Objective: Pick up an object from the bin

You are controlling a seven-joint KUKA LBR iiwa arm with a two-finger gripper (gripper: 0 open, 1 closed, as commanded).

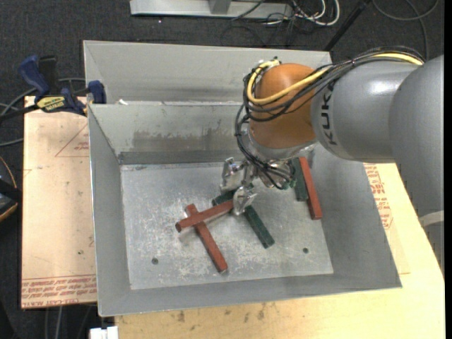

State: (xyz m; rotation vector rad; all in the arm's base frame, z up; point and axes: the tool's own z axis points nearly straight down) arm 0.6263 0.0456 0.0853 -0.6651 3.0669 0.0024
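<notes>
- I count three red-brown bars in the bin (106, 210). Two lie crossed on the floor left of centre, the flatter bar (201, 219) over the steeper bar (212, 249). The third bar (311, 195) lies against the right wall.
- I make out two dark green bars: the centre green bar (260, 230), and the right green bar (301, 188) just beside the third red-brown one.
- My claw (241, 193) hangs low at mid-bin, over the spot where the flatter bar's right end meets the centre green bar's upper end.
- I cannot tell whether the claw is apart or together.
</notes>
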